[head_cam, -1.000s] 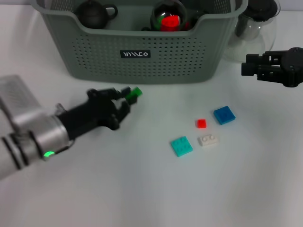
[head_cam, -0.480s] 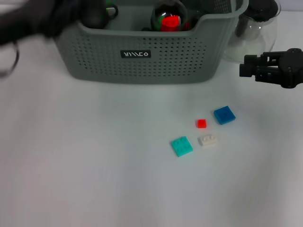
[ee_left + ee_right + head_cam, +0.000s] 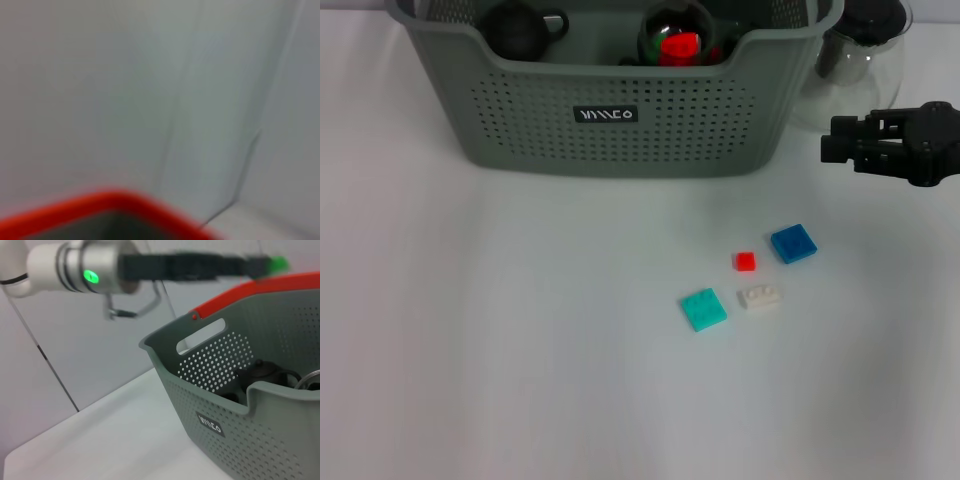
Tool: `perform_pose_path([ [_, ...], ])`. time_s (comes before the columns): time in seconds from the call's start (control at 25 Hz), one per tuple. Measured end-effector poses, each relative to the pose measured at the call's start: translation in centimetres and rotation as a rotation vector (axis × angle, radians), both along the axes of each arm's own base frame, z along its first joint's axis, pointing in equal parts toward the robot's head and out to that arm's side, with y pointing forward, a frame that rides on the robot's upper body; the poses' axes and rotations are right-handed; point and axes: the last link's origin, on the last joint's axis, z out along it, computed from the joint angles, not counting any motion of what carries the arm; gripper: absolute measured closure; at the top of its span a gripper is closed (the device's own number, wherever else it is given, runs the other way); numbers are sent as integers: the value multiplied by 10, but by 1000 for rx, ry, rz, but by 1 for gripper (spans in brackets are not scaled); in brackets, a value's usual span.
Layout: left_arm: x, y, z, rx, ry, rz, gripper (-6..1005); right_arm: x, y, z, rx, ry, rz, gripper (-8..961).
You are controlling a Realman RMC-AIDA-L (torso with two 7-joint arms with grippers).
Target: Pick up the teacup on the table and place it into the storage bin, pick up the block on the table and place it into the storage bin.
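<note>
The grey-green storage bin (image 3: 620,110) stands at the back of the table. In the right wrist view my left gripper (image 3: 262,263) hovers above the storage bin (image 3: 260,410), shut on a small green block (image 3: 277,262); the head view does not show this arm. A dark round vessel with a handle (image 3: 520,28) and a glass ball with something red in it (image 3: 677,38) lie in the bin; I cannot tell which is the teacup. Blue (image 3: 792,243), red (image 3: 745,261), white (image 3: 758,296) and teal (image 3: 703,309) blocks lie on the table. My right gripper (image 3: 832,140) hangs at the right, beside the bin.
A clear glass pitcher (image 3: 865,50) stands behind the right gripper, at the bin's right end. The bin carries a red rim band (image 3: 100,202) along its far side. White tabletop (image 3: 500,330) stretches in front of the bin.
My left arm rose off the table with the green block, swept up over the bin's left end and left the head view. The right gripper barely shifted left.
</note>
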Motion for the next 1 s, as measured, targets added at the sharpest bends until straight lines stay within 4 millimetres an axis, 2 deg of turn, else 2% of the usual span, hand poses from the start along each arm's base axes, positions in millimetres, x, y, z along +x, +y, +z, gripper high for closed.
perform_pose_path([
  [0.16,-5,14,-39,33,183,109,725,-1,0,-1,0,1,3,541],
  [0.32,-9,21,-56,43,270,176,714,-3,1,-1,0,4,7,541],
  [0.52,-6,23,-50,56,249,186,700,-4,2,-2,-4,3,11,540],
  [0.68,-6,12,-29,63,147,158,534,-4,2,-2,-4,3,8,540],
  [0.72,-6,12,-29,63,147,158,493,-4,2,-2,-3,4,7,540],
  [0.76,-17,-16,-3,73,29,67,451,-3,1,-2,-2,6,7,540],
  [0.88,-40,-52,23,80,-78,-29,449,-3,1,-1,2,7,4,540],
  [0.92,-54,-73,35,80,-133,-82,448,-2,1,-1,5,5,2,540],
  [1.0,-77,-100,50,87,-194,-141,447,-1,2,-1,8,2,-1,540],
])
